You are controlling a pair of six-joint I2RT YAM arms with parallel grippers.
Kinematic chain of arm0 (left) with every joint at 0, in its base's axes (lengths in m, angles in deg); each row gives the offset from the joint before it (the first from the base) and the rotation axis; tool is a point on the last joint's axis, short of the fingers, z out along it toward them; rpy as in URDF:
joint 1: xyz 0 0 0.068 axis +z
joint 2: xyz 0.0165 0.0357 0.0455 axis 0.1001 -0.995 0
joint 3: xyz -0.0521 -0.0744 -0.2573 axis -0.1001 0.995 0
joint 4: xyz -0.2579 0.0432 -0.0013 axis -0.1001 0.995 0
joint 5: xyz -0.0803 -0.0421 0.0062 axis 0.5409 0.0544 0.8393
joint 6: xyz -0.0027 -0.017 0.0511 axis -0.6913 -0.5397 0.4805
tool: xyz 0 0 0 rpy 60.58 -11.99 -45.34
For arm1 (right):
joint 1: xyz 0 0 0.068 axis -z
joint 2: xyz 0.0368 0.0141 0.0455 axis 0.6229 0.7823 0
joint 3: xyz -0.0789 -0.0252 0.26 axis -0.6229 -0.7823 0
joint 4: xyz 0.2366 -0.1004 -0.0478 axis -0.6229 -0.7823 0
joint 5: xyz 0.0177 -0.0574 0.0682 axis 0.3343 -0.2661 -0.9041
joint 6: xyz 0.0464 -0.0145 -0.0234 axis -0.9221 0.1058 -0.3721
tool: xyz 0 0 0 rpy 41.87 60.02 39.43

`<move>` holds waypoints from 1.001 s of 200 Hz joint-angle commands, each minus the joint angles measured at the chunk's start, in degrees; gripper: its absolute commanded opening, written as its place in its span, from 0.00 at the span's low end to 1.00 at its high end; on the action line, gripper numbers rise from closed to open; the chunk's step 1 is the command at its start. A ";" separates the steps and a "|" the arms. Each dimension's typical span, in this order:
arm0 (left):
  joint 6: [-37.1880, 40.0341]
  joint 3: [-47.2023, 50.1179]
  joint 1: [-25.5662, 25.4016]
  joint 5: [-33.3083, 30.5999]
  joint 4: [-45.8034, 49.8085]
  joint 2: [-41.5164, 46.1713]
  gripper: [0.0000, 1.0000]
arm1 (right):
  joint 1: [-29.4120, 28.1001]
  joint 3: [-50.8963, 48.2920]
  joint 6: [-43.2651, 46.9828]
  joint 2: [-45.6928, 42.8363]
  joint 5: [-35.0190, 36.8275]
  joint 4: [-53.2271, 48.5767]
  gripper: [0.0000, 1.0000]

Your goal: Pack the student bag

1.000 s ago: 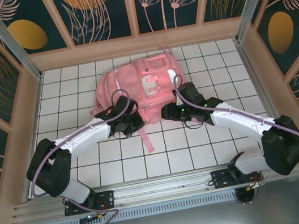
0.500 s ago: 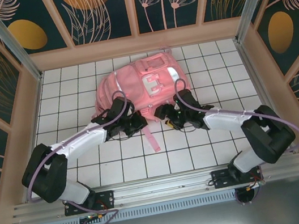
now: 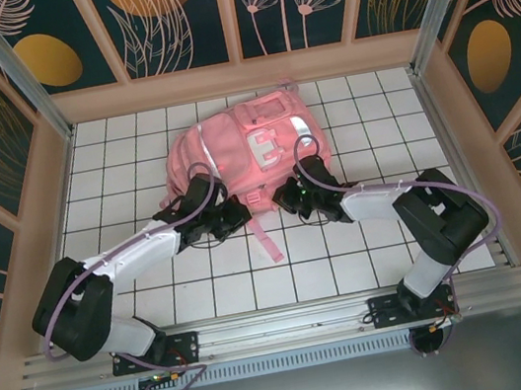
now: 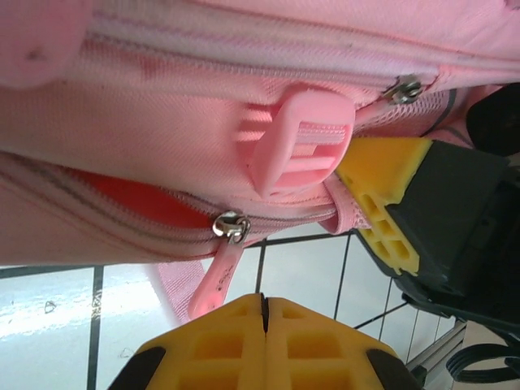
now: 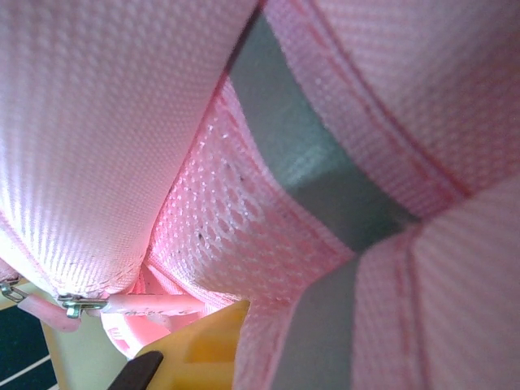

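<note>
Though contact unclear, student bag (image 3: 243, 148) lies beyond left gripper (image 3: 232, 216), right gripper (image 3: 286, 194).

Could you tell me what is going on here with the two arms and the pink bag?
Both arms are reaching to the near edge of the bag, which lies on the table. The left gripper is shut with nothing between its fingers, right beside a zipper pull. The right gripper is shut too and pressed into the bag's fabric; whether it pinches any is unclear. They are probably working at zipping the bag shut.
</note>
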 commanded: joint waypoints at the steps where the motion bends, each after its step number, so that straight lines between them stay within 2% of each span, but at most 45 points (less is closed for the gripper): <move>1: 2.13 0.75 1.29 0.07 -0.57 0.58 0.00 | 0.19 1.44 1.85 -0.29 2.77 -1.38 0.00; 45: 11.73 1.59 1.82 5.57 -0.54 -0.07 0.00 | 0.58 2.36 4.31 -0.77 1.08 -4.30 0.00; 55: 13.49 0.71 1.78 5.55 1.67 -0.18 0.19 | 0.44 2.71 4.39 -0.40 0.01 -4.40 0.00; 62: 13.89 0.52 1.79 5.71 2.37 -0.02 0.27 | 0.29 2.85 4.29 -0.11 -0.52 -4.32 0.00; 90: 11.28 3.59 1.79 7.68 -0.28 1.88 0.40 | -0.03 2.95 4.01 0.36 -1.60 -3.93 0.00; 112: 10.28 6.16 1.95 6.22 -0.69 3.09 0.48 | 0.00 2.87 3.68 0.26 -2.12 -3.56 0.00; 128: 7.28 10.28 2.34 6.63 -6.40 4.99 0.55 | -0.03 2.87 3.10 0.07 -2.97 -2.97 0.00; 147: 1.94 16.32 2.76 9.58 -19.34 6.96 0.60 | -0.03 2.52 1.89 0.01 -4.64 -1.05 0.00; 170: -4.89 22.58 2.94 9.34 -34.54 9.44 0.75 | -0.05 2.75 1.32 0.04 -5.68 -0.45 0.00; 200: -7.15 23.30 3.59 10.04 -39.68 7.64 0.75 | -0.02 2.78 0.63 0.11 -6.26 -0.03 0.00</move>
